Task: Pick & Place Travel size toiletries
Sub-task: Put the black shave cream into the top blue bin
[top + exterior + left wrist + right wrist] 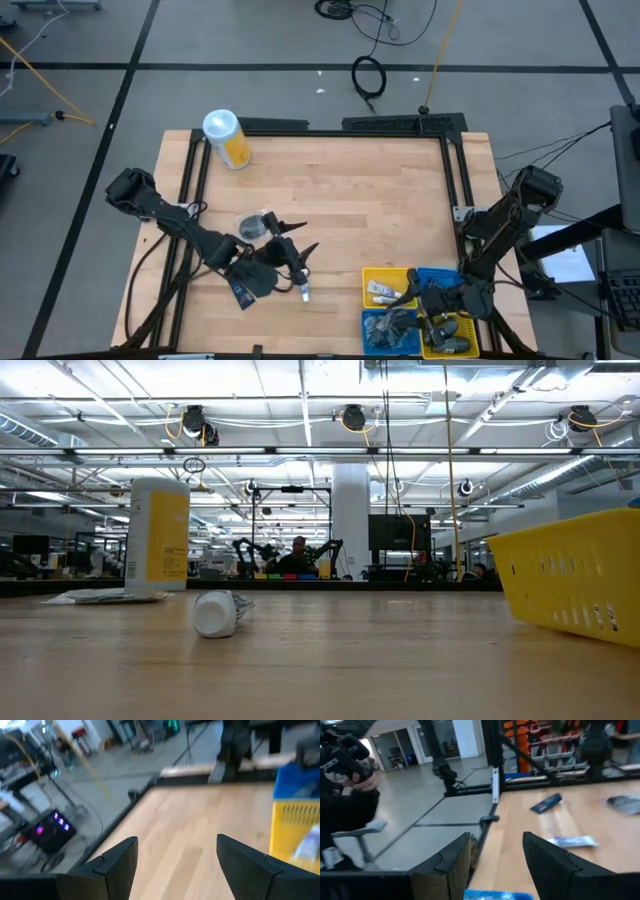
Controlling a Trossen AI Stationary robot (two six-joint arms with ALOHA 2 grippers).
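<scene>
On the table, a small white tube point(303, 292) and a dark blue tube point(240, 292) lie flat near the front edge. A clear-wrapped grey item point(255, 225) lies just behind them. My left gripper point(300, 240) hovers open above the table between these, with nothing between its fingers point(120, 857). My right gripper point(425, 305) is open over the bins at the front right and holds nothing; its wrist view shows the white tube point(572, 841) and the blue tube point(546, 803) farther off. Another white tube point(307, 845) lies in the yellow bin point(372, 278).
Yellow and blue bins point(445, 275) form a square block at the front right, some holding toiletries. A yellow canister point(228, 138) with a white lid stands at the far left. The low view shows a white-capped item point(215, 612) on its side and the yellow bin's wall point(580, 575).
</scene>
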